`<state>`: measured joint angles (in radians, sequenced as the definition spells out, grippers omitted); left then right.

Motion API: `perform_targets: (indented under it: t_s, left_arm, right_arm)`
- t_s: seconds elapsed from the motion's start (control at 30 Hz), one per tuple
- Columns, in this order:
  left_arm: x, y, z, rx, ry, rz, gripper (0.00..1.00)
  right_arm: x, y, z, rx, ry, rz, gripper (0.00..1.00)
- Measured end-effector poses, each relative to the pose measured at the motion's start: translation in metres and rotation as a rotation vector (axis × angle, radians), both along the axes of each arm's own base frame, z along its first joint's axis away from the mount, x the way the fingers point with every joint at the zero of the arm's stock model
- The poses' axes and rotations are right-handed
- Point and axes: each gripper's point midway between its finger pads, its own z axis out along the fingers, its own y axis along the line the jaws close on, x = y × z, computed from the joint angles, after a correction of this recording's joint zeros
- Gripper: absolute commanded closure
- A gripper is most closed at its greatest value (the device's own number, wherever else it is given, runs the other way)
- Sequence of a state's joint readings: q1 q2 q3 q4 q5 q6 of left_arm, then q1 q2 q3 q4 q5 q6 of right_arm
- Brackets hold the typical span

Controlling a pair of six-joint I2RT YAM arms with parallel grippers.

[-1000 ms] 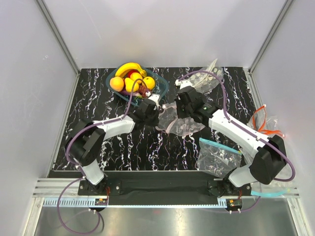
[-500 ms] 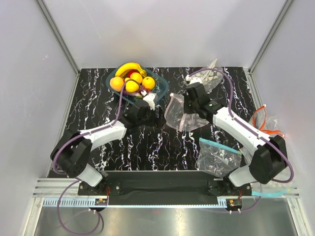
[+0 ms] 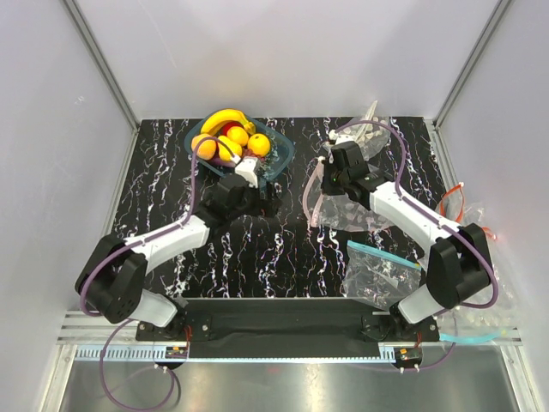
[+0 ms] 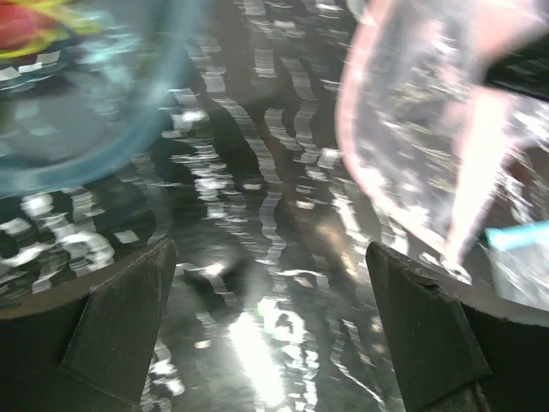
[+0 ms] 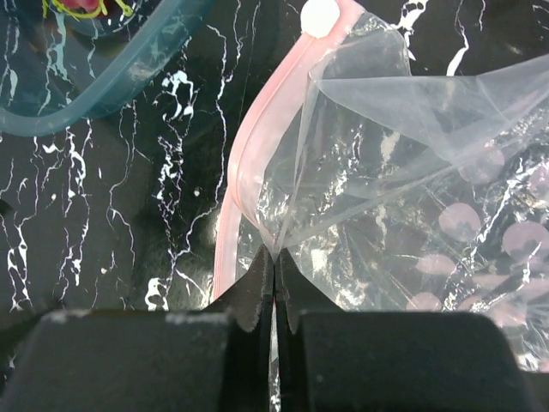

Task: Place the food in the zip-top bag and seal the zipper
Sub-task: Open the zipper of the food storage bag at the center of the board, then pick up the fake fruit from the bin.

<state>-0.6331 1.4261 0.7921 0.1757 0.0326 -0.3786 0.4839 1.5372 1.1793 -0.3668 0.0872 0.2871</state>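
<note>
The right gripper [image 5: 274, 273] has both fingers pressed together on a fold of clear film of the zip-top bag [image 5: 390, 197], pinching it just inside the mouth at the bottom centre of the right wrist view. The zipper [image 5: 247, 150], a pink strip, curves from the grip toward the top centre of that frame, where a white round tab [image 5: 319, 15] sits on it. The dotted film spreads to the right.

The left gripper [image 4: 273, 296] stands with its fingers [image 4: 116, 330] spread wide, only glossy tabletop showing in the gap in the blurred left wrist view. The pink-edged bag rises at the upper right of that view, apart from both fingers, and a teal bowl [image 4: 150, 129] curves at the upper left.

Seen from the top, the bag sits right of centre beneath the right arm. Its mouth edge faces left toward the left arm's wrist, with bare table [image 3: 257, 249] between them. The food [image 3: 227, 137], a banana and orange and yellow rounds, is piled in the bowl at the upper centre-left, just beyond that wrist.

A second clear bag [image 3: 377, 276] with a teal strip lies at the lower right, near the right arm's base. More clear plastic [image 3: 364, 129] lies in the table's upper right corner. The black, white-veined surface lies bare at its left front and front centre; pale walls [image 3: 283, 51] close in three sides.
</note>
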Motion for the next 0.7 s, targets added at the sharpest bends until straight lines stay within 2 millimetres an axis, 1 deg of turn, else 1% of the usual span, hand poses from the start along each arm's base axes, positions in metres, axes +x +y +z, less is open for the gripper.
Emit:
perform_targets:
  t_s: [0.1,0.13,0.2,0.27,0.37,0.47,0.57,0.7]
  left_arm:
    - [0.015,0.024,-0.002,0.045,0.020,0.099,0.01]
    - [0.023,0.033,0.001,0.065,0.016,0.141,0.01]
    - [0.038,0.050,0.015,0.107,-0.001,0.223,0.01]
    - [0.055,0.062,0.036,0.131,-0.033,0.300,0.01]
    - [0.080,0.077,0.065,0.141,-0.071,0.396,0.01]
    - [0.108,0.099,0.078,0.155,-0.080,0.488,0.01]
    - [0.137,0.123,0.070,0.182,-0.047,0.560,0.01]
    - [0.167,0.144,0.041,0.235,0.031,0.613,0.01]
  right_arm:
    - [0.001,0.002,-0.004,0.017,-0.013,0.008,1.00]
    - [0.000,0.003,-0.006,0.024,-0.014,0.013,1.00]
    - [-0.004,0.003,-0.012,0.029,-0.014,0.018,1.00]
    - [-0.008,0.000,-0.017,0.032,-0.018,0.018,1.00]
    - [-0.013,-0.002,-0.017,0.042,-0.039,0.016,1.00]
    - [-0.015,-0.004,-0.014,0.055,-0.063,0.014,1.00]
    - [-0.015,-0.004,-0.008,0.066,-0.085,0.012,1.00]
    - [-0.014,-0.003,0.000,0.084,-0.114,0.011,1.00]
